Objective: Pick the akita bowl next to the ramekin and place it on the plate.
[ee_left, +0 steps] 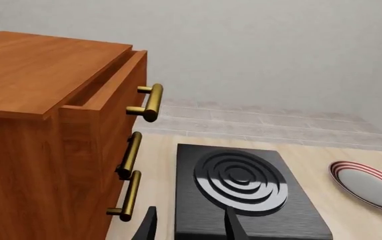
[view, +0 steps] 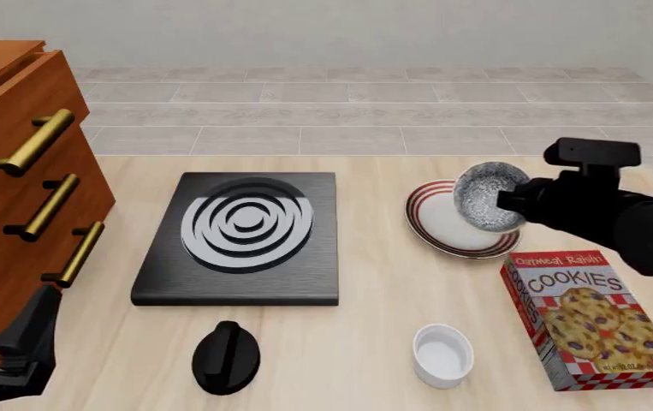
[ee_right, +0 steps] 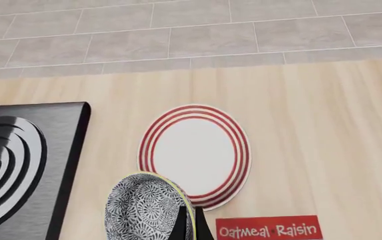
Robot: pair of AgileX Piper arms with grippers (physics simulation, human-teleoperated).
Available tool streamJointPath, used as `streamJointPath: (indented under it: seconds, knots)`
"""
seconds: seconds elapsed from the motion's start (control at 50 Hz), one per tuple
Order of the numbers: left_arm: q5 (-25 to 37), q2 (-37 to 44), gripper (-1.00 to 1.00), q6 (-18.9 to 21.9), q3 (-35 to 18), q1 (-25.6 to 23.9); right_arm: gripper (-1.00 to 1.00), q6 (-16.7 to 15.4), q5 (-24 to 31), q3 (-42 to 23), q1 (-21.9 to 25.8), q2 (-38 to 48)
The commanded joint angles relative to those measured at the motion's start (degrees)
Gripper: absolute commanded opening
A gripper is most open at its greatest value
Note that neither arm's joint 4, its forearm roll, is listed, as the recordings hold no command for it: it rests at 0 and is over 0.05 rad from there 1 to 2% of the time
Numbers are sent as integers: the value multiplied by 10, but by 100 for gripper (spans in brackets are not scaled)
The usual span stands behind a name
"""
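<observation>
Light wood worktop (view: 372, 300) with a grey tiled floor stretching out behind it and a plain pale wall at the back. The right pincer (view: 507, 200) is up over the plate (view: 425, 224), pinching the akita bowl (view: 486, 198) by its rim; the bowl is tipped on its side so the speckled inside faces toward the stove (view: 240, 237), and it hangs over the plate's far edge without touching it. In the right wrist view you get the bowl (ee_right: 147, 210) right at the fingers with the red-striped plate (ee_right: 194, 155) spread out below it. The ramekin (view: 442, 354) sits on the worktop on the near side of the plate, well apart from it, just beside the cookie box (view: 586, 317). A solid black rounded thing (view: 226, 357) lies on the near side of the stove. A wooden drawer cabinet (view: 12, 180) with brass handles stands on the stove's far side from the plate, top drawer pulled out a bit. The left pincer (view: 7, 338) hangs low by that cabinet, fingers spread with nothing between them; its wrist view shows the two fingertips (ee_left: 234, 227) apart over the stove's near edge.
</observation>
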Motion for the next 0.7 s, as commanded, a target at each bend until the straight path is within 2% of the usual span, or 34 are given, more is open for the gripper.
streamJointPath:
  seconds: [0.02, 0.28, 0.7]
  knots:
    - [2, -2, 100, 0, 0, 1, -100, 0, -22, -7, -1, 27]
    - [-1, 1, 100, -2, 0, 3, -100, -10, -48, -10, -10, 67]
    - [5, -6, 100, -5, 0, 6, -100, -37, -57, -36, -18, 114]
